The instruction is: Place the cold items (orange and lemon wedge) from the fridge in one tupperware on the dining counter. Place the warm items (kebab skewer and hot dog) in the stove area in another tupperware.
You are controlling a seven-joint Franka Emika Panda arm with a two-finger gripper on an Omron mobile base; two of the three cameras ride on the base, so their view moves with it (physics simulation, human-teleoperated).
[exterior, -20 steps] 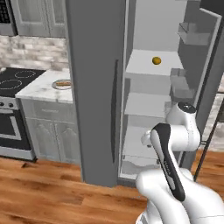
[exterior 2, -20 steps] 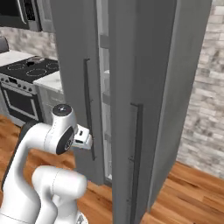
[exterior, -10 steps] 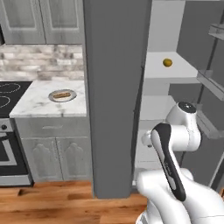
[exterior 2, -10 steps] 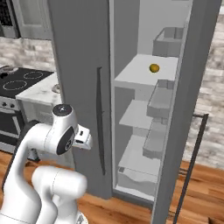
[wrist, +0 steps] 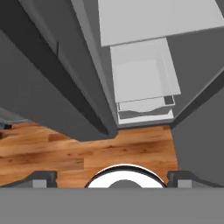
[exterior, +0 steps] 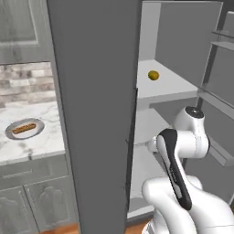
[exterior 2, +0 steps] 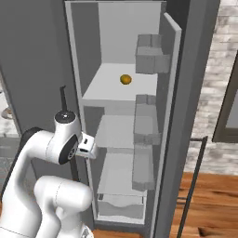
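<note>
Fridge [exterior 2: 186, 93] open, orange [exterior 2: 125, 79] on upper shelf, hot dog [exterior: 24, 129] on plate

so the base has rolled left and closer, both base views shifted. the fridge [exterior 2: 116, 69] interior now sits centre frame in the right view, the orange [exterior 2: 125, 79] looks bigger, and the hot dog [exterior: 24, 129] slid to the left edge.

Orange [exterior: 153, 75] on a shelf in the fridge [exterior 2: 116, 88]; hot dog [exterior: 23, 128] on the counter to its left.
</note>
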